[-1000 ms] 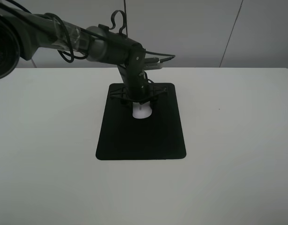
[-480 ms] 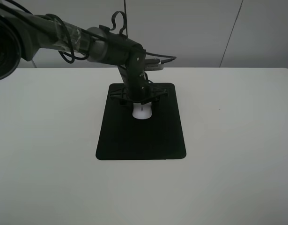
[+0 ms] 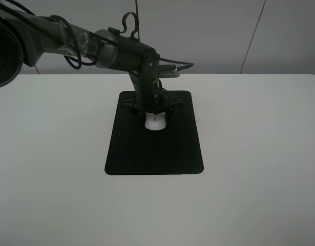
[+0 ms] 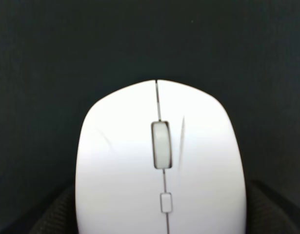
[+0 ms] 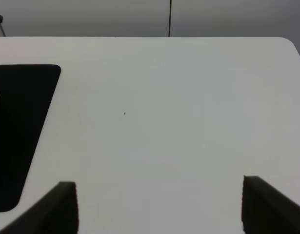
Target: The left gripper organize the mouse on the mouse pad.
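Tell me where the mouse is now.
In the exterior high view the mouse lies on the far half of the mouse pad, beneath the left hand.

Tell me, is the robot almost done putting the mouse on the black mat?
Nearly. The mouse already lies on the mouse pad, toward its far end. The left gripper sits over it, fingers at both sides; squeezing or not, I cannot tell. Probably left: let go, lift away.
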`<state>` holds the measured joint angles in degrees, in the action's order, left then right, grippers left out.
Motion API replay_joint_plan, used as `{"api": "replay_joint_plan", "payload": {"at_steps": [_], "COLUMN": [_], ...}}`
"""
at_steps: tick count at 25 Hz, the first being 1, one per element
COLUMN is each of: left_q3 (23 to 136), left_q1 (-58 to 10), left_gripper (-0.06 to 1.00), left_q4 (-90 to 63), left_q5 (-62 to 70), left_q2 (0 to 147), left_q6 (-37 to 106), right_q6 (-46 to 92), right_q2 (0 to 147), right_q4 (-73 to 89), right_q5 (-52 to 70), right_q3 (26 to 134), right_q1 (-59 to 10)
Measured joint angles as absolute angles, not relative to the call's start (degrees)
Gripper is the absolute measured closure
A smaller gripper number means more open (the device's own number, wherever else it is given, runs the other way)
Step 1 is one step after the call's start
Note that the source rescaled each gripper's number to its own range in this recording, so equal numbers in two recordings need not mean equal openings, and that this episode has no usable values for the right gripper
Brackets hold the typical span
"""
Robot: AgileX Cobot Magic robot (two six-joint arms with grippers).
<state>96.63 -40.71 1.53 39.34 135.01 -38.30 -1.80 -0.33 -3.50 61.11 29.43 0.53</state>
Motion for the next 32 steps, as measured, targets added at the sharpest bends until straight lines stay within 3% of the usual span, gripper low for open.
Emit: {"api": "replay_joint_plan", "payload": {"at_steps": [17, 32], "left_q3": [98.3, 105.9], "left_q1": [-40.7, -40.7], "left_gripper": [0.50, 0.50], "left_q4": [1.7, 7.0], "left_q5": [40.5, 56.8], "left_q2": [132.9, 127.5], "left_q6": [-35.7, -35.6], "right_q6": [-1.8, -1.8], "right_q2": [-0.3, -0.3], "right_q4": [-3.5, -3.6], "right_q5": [61.1, 61.1], "right_q3": [29.4, 29.4], "right_q1": [0.5, 0.5]}}
